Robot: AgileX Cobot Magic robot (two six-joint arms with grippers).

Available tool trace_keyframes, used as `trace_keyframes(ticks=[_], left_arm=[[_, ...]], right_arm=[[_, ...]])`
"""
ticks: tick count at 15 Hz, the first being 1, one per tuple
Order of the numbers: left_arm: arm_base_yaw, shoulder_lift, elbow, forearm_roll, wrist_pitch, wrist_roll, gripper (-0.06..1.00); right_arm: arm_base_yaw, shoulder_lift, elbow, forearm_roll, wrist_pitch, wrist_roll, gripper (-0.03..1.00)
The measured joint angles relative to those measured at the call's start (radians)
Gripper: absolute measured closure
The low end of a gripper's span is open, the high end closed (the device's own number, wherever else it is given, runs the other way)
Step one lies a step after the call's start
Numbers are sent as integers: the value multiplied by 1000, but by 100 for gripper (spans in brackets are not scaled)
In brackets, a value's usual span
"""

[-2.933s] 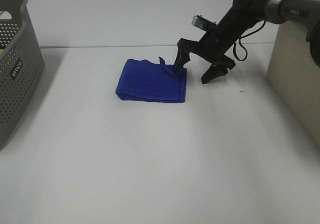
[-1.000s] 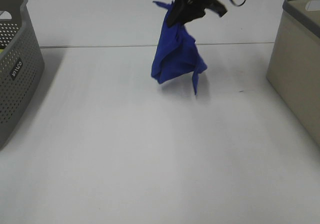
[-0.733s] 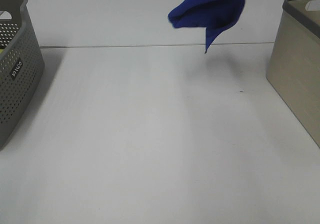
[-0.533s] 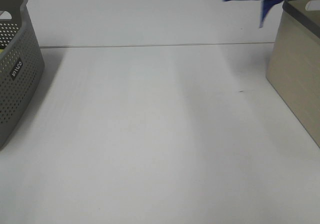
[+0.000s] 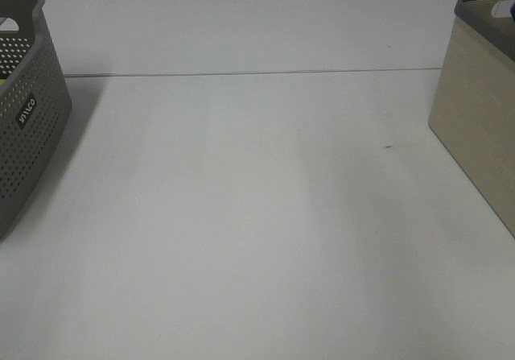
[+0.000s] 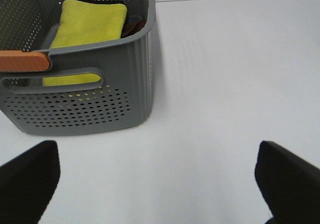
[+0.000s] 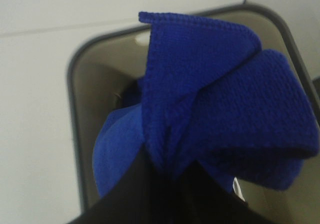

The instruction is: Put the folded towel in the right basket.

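Note:
The blue towel [image 7: 215, 103] hangs bunched from my right gripper [image 7: 167, 179], which is shut on it directly over the open top of the right basket [image 7: 74, 88]. More blue cloth [image 7: 112, 149] lies inside that basket. In the exterior high view the right basket [image 5: 475, 110] is beige with a grey rim at the right edge; only a blue speck [image 5: 512, 10] shows at its opening, and the right arm is out of frame. My left gripper [image 6: 160, 171] is open and empty above the table, near the left basket.
The grey perforated left basket [image 5: 24, 110] stands at the table's left edge. In the left wrist view it [image 6: 125, 78] holds a yellow folded towel [image 6: 90, 26]. The white table [image 5: 257, 215] lies between the two baskets.
My right gripper took hold of the blue towel, lifted it off the table and carried it right and out of the exterior view, to above the right basket.

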Motion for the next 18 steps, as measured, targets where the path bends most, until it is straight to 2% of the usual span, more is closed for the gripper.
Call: trace_keyframes(ticks=[2,5,6,7,8,9,10,14,18], left_arm=[[0,0,0,0,0,0,-4],[0,0,0,0,0,0,-4],[0,0,0,0,0,0,-4],[0,0,0,0,0,0,-4],[0,0,0,0,0,0,-4],[0,0,0,0,0,0,-4],[0,0,0,0,0,0,-4],[0,0,0,0,0,0,-4],[0,0,0,0,0,0,-4]], right_arm=[[0,30,93,-61,2,2,89],[0,94,115,-67,-6,79,89],[0,118,115,-67,-23,123,79],[0,124,115,-67,-30,143,59],[0,124,115,-67,-36,143,30],[0,124,115,-67,-45,143,13],[0,124,115,-67,-47,143,5],[33,107,89,-41,-46,143,-1],[192,92,-19,-42,-17,155,-1]])
